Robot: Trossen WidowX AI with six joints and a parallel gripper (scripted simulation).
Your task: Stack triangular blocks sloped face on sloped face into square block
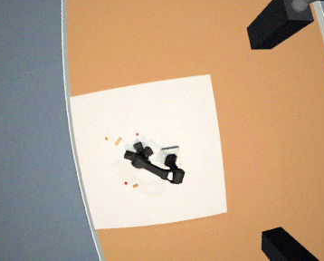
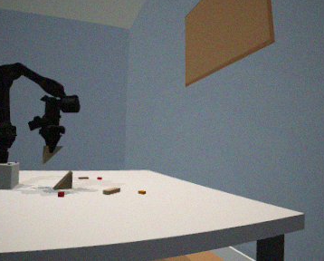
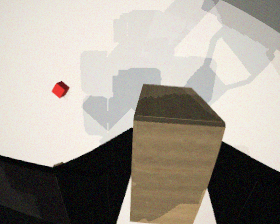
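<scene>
The lower triangular block [image 2: 66, 182] stands on the table, its upright side to the right and its slope falling to the left in the exterior view. My gripper [image 2: 52, 150] [image 3: 169, 137] is shut on the other triangular block [image 2: 48, 154] [image 3: 172, 170]. It holds that block in the air, above and slightly left of the lower one in the exterior view, with a clear gap. The held block's flat side is up and its slope faces down and right, roughly parallel to the lower slope there. The lower block is not distinguishable in the wrist view, and the arm covers that area in the top view.
On the white table [image 1: 183, 104] [image 2: 178, 227], a red cube [image 1: 137, 134] [image 2: 61, 194], tan block [image 1: 118, 140] [image 2: 111, 190] and orange piece [image 1: 106, 139] [image 2: 142, 192] lie on one side. Another red cube [image 1: 126, 183] [image 2: 100, 178] and tan piece [image 1: 135, 186] [image 2: 83, 178] lie opposite.
</scene>
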